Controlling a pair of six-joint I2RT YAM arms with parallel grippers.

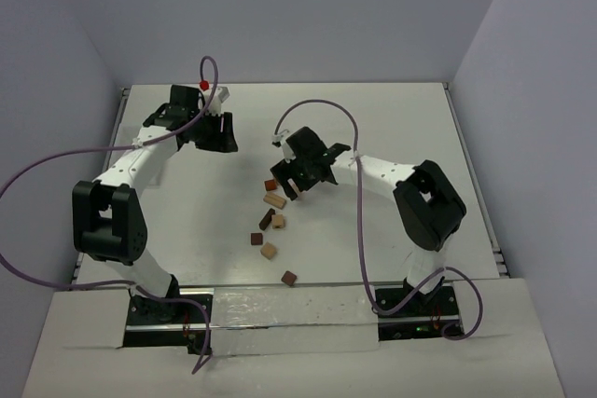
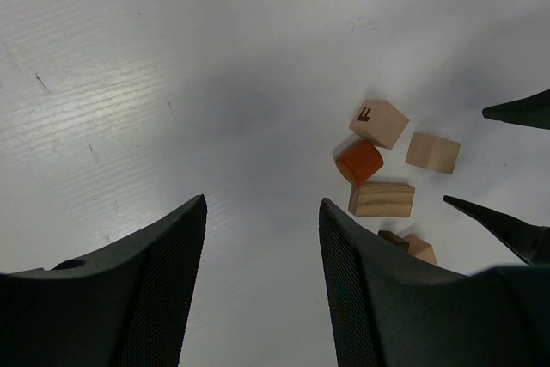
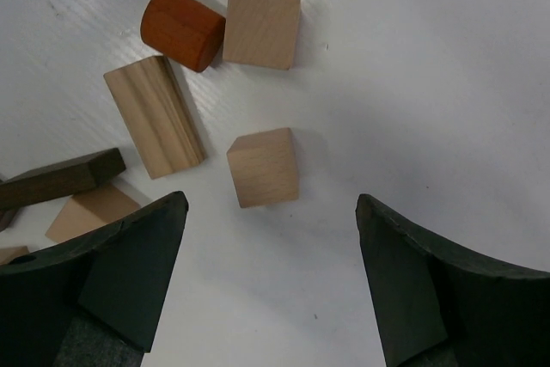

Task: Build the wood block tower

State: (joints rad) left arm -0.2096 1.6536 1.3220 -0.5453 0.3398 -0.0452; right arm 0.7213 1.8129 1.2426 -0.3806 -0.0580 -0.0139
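**Wood blocks point(image 1: 273, 200) scattered, no tower begun: a crowded pick is the main risk**

The wood blocks are seen loose on the white counter point(image 1: 392, 128), in a ragged line running from mid-counter toward the near edge. No stacked tower can be found in any view, so the task is judged to be at its start.

The right pincer point(image 3: 271, 221) is held low over the far end of the cluster, its jaws spread and nothing between them. A pale cube point(image 3: 263, 167) lies just ahead of the gap, slightly rotated against the jaw line. The left pincer point(image 2: 262, 208) is held well apart at the far left, likewise spread and empty.

Several faults could follow from here:

- The pale cube could be twisted or squirted out if the jaws are closed on its corners and not its flat faces.
- The tan bar point(image 3: 155, 126), which lies just beside the cube, could be struck by the left-hand finger on descent. The reddish-brown cylinder point(image 3: 182, 27) behind it could then be set rolling.
- The tan wedge beside the dark bar is partly hidden under that finger, so contact there may go unnoticed.
- A base placed close to the loose blocks could be toppled by later reaches.
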